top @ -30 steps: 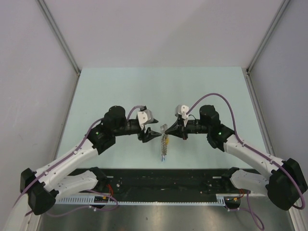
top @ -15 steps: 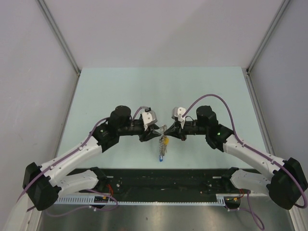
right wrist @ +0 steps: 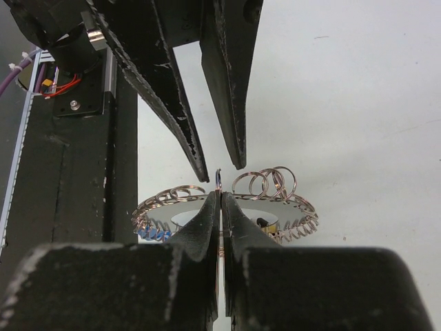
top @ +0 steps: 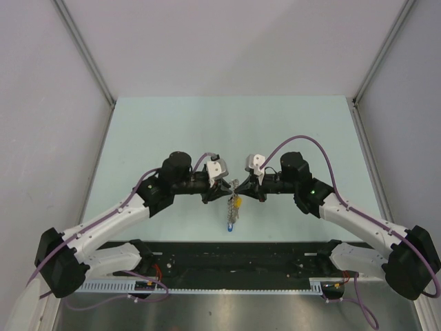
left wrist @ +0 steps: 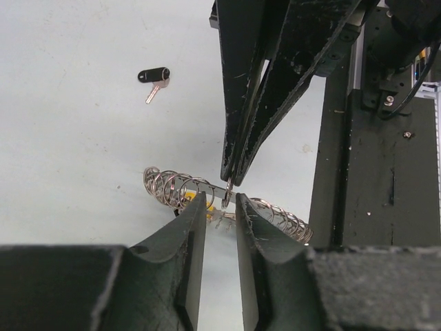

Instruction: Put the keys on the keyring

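Pinching keyring [right wrist: 265,200] rim: right gripper [right wrist: 220,196]

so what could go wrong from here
The left hand has open jaws astride the same thin loop of the keyring that the right hand pinches, tips nearly touching: closing could knock it loose. The black key lies apart on the table; with both hands busy, it may be left off.

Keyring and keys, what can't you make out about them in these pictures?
- Top view: the keyring is tiny and partly covered by the left hand and right hand; which keys are threaded is unclear.
- Left wrist view: the left hand's fingers hide the ring's middle.
- Right wrist view: the right hand's fingers hide the ring's centre and most key heads under it.
- The black key shows only in the left wrist view.
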You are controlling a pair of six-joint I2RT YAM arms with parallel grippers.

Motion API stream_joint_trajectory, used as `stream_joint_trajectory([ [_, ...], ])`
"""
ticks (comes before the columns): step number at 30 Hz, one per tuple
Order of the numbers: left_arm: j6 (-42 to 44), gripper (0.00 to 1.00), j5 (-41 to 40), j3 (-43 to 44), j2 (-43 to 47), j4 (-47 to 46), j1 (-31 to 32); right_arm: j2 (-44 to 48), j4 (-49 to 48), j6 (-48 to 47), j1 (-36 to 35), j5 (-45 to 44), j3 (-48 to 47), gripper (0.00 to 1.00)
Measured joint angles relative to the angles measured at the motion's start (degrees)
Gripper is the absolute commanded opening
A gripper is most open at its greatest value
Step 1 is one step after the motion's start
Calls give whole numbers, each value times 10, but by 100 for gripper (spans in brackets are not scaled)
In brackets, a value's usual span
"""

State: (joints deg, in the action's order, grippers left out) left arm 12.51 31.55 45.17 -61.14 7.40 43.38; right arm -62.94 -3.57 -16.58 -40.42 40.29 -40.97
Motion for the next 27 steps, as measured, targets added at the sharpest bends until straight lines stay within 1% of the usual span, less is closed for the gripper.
stream_joint_trajectory([
  [12,0,12,-1,0,-16,0,0,0,0,0,-2,-2,0,0],
  [16,0,1,-1,0,-17,0,0,0,0,0,-3,-5,0,0],
  [20,0,0,-1,0,-18,1,0,0,2,0,-3,-9,0,1],
  [21,0,0,-1,0,-18,1,0,0,2,0,-3,-9,0,4],
  [22,-1,0,-1,0,-18,0,0,0,2,2,-3,-9,0,10],
  [23,-4,0,-2,-2,-18,-1,0,0,3,5,-3,-10,0,21],
  [26,-15,0,-17,-14,-12,-10,1,0,0,28,3,-13,-1,32],
  [27,-19,0,-26,-21,-9,-12,1,0,-2,34,6,-13,-2,34],
])
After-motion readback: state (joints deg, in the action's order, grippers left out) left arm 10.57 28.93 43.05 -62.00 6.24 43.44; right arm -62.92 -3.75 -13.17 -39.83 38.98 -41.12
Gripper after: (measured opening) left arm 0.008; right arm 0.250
